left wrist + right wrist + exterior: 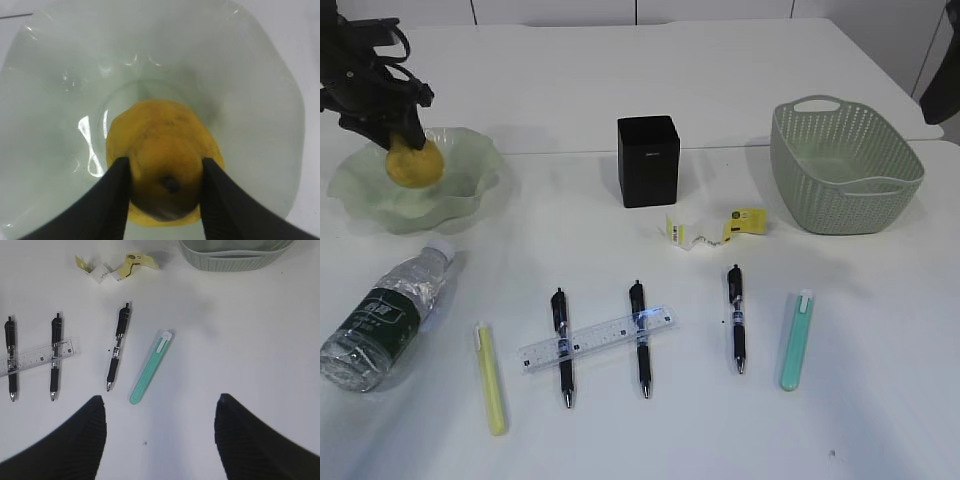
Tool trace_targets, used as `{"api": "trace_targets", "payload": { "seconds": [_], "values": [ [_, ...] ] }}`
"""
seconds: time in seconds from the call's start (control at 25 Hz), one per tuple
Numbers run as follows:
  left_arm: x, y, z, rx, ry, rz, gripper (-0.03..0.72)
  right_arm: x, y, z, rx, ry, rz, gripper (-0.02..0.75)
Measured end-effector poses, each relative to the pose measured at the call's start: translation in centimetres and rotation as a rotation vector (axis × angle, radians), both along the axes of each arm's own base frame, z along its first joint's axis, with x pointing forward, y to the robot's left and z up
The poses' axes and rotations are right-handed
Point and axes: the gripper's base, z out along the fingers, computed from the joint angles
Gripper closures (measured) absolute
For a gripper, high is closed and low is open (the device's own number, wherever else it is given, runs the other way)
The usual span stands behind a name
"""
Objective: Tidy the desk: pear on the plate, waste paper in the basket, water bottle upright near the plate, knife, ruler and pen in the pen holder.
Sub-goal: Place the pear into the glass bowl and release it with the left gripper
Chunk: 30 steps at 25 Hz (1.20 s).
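Left hand grips pear above plate

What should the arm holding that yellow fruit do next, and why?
Probably lower the pear onto the plate, then open the left gripper and lift away. The pear is still in the air over the plate, fingers clamped on both its sides, so lowering and release seem left.

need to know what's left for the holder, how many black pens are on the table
3, in a row in front of the pen holder: left pen and middle pen both under the ruler, right pen lying alone beside the teal knife. None seem hidden.
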Motion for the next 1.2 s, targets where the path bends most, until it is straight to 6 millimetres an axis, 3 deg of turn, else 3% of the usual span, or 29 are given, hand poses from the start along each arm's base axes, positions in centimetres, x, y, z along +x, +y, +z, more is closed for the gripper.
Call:
{"api": "trace_targets", "payload": {
  "seconds": [0.88, 1.2],
  "values": [
    [0.9, 0.1, -4.1, -0.026, 0.049, 0.012, 0.395, 0.0, 0.0, 0.0, 0.002, 0.0, 0.001, 0.206],
    [0.8, 0.2, -4.1, -0.034, 0.053, 0.014, 0.395, 0.0, 0.0, 0.0, 0.004, 0.0, 0.002, 0.206]
  ]
}}
